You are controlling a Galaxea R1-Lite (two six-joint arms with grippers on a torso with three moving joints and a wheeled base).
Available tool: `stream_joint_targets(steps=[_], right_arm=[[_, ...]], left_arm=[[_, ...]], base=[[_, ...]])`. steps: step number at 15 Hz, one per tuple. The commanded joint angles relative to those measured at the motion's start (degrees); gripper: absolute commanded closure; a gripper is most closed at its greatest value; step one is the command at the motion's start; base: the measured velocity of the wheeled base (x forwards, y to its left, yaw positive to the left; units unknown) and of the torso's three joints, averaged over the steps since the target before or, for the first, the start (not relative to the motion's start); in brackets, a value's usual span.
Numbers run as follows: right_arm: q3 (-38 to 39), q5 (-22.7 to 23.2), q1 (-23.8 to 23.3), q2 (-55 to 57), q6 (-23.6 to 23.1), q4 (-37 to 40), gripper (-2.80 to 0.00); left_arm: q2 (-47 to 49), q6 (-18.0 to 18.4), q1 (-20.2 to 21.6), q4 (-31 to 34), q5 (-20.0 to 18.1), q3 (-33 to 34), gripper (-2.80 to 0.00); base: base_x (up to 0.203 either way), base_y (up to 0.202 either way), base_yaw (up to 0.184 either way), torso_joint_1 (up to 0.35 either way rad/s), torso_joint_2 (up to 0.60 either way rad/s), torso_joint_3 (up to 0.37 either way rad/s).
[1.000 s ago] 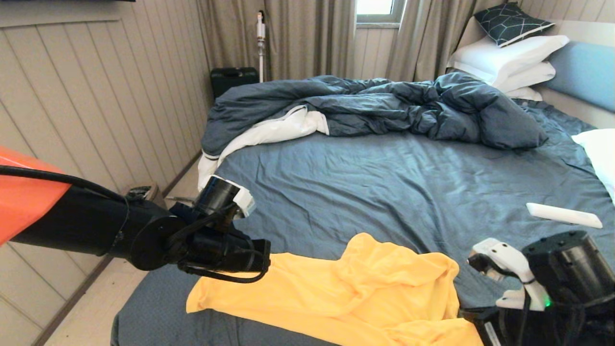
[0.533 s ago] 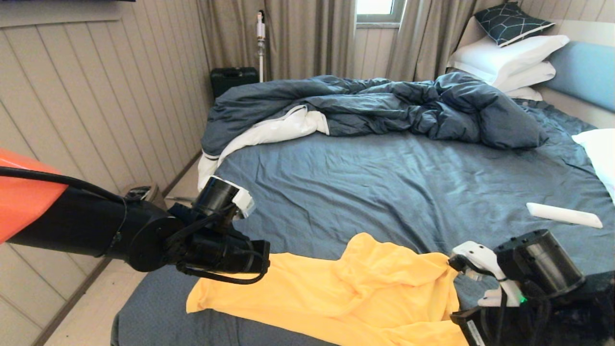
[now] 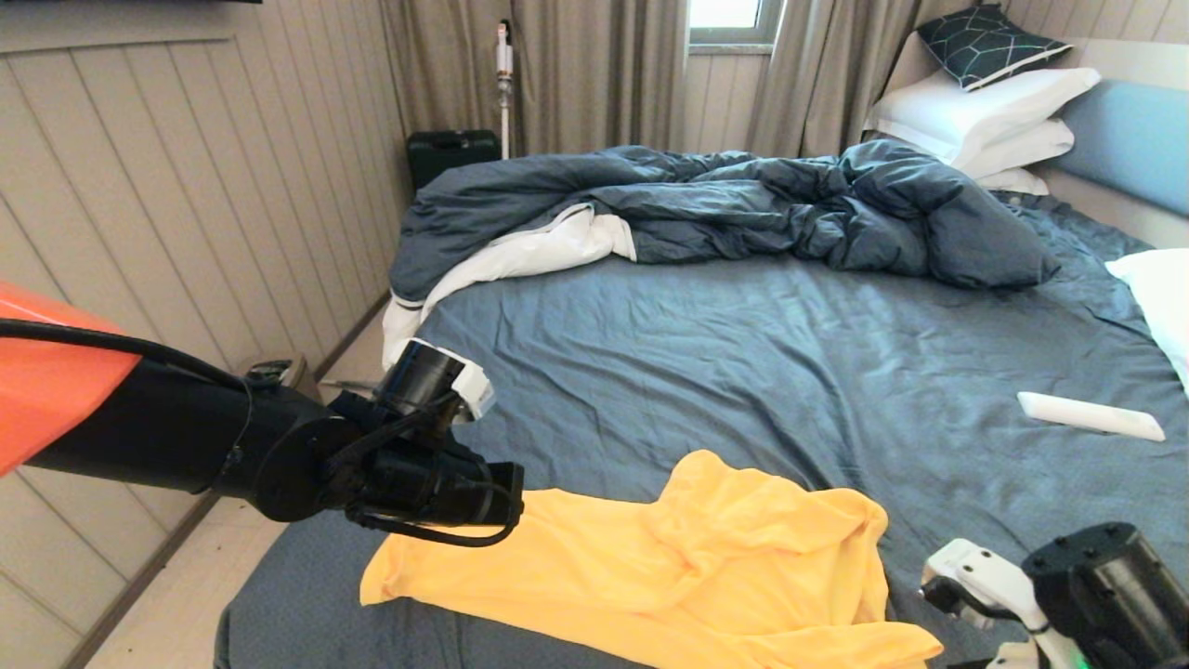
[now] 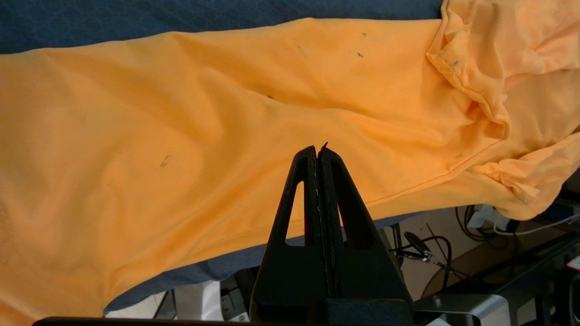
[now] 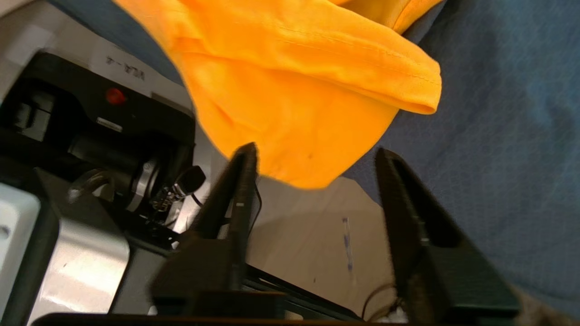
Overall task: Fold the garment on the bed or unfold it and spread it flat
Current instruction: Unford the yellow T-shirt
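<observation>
**Obs 1:** Right gripper (image 5: 312,158) first, wrist view: fingers (image 5: 240,181) spread wide, nothing between them. A rounded corner of the garment (image 5: 308,90) hangs over the bed (image 5: 498,136) edge, its lowest fold just in front of the gap between the fingertips. Contact with the fabric: cannot tell. Robot base and floor show beneath.

**Obs 2:** Head view?

**Obs 1:** Only the right wrist housing shows, at the lower right corner, just beside the garment's (image 3: 687,557) near right corner. The shirt lies crumpled along the near edge of the bed (image 3: 743,372), one long flat panel running left, a bunched hump toward the right. Wrinkled blue sheet behind it.

**Obs 2:** Left arm?

**Obs 1:** Left gripper (image 3: 506,502) sits over the garment's left portion, at the near left part of the mattress. Left wrist view: gripper (image 4: 319,151) with fingers (image 4: 337,181) pressed flat together, no cloth pinched, tips above the smooth yellow panel (image 4: 181,136). A hemmed, folded bundle lies off toward the far end of that panel.

**Obs 2:** Other items?

**Obs 1:** Dark duvet (image 3: 743,204) heaped across the far side, white lining showing at its left. White pillows (image 3: 985,111) stacked at the headboard (image 3: 1133,139). A white remote-like bar (image 3: 1087,415) on the sheet, well apart from the shirt.
</observation>
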Motion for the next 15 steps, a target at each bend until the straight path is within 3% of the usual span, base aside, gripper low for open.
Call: stream_joint_targets(steps=[1, 3, 4, 9, 15], right_arm=[[-0.5, 0.6, 0.2, -4.0, -0.3, 0.0, -2.8], [-3.3, 0.7, 0.1, 0.5, -0.1, -0.1, -2.8], [-5.3, 0.6, 0.1, 4.2, 0.2, -0.2, 0.0], [-16.3, 0.5, 0.8, 23.0, 1.7, -1.2, 0.0], [-21.4, 0.1, 6.9, 32.5, 4.2, -3.5, 0.0]], left_arm=[[0.1, -0.2, 0.0, 0.0, -0.1, 0.0, 0.0], [0.0, -0.2, 0.0, 0.0, -0.1, -0.1, 0.0], [0.0, -0.2, 0.0, 0.0, -0.1, -0.3, 0.0], [0.2, -0.2, -0.1, 0.0, -0.1, -1.7, 0.0], [2.7, -0.3, -2.1, 0.1, 0.0, -4.4, 0.0]], base=[[0.0, 0.0, 0.0, 0.0, 0.0, 0.0], [0.0, 0.0, 0.0, 0.0, 0.0, 0.0], [0.0, 0.0, 0.0, 0.0, 0.0, 0.0], [0.0, 0.0, 0.0, 0.0, 0.0, 0.0], [0.0, 0.0, 0.0, 0.0, 0.0, 0.0]])
